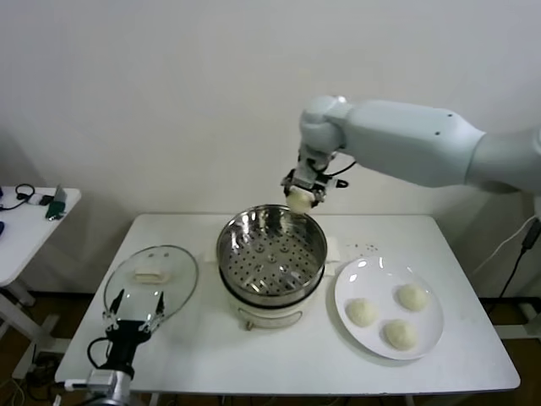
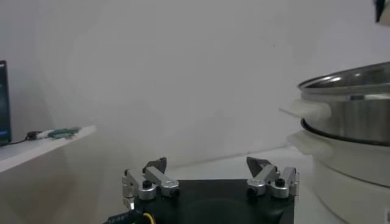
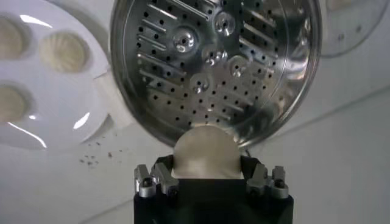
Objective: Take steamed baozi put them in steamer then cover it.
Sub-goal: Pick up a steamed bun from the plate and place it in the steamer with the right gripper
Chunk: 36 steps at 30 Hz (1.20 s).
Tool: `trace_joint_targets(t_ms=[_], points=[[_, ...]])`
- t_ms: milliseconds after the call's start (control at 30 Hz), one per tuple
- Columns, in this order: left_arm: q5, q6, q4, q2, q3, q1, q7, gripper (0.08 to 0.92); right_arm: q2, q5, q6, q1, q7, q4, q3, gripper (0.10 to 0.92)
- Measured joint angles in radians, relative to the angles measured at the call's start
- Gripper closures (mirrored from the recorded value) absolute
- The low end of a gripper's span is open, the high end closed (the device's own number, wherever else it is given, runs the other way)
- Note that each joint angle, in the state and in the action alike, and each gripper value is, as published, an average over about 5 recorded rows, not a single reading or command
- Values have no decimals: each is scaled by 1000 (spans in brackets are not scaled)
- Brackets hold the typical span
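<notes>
Baozi (image 3: 204,152) half-hidden in right hand (image 3: 207,176)

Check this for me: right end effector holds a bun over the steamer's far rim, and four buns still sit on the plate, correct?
Nearly. The head view shows three buns on the plate, not four. The right end effector does hold a bun over the far rim of the steamer.

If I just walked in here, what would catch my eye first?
Probably the right gripper holding a round cream-white dough bun above the far rim of the shiny stainless-steel steamer at the table's centre. Three more buns wait on the flat white plate beside it.
</notes>
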Motion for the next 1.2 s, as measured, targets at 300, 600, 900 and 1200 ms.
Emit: trace_joint_targets(t_ms=[300,600,900,1200], points=[[-8,4,-11,9,-6,3,0,177,87,-101,30,-110,-2,-68,26,310],[-12,2,-8,13,-4,6,0,177,130,-147,45,-186,-5,-117,30,309],[-13,1,-3,14,-4,5,0,177,148,-174,52,-225,-6,-148,31,272],[-14,1,-6,14,-4,5,0,177,138,-165,51,-221,-18,-143,46,203]])
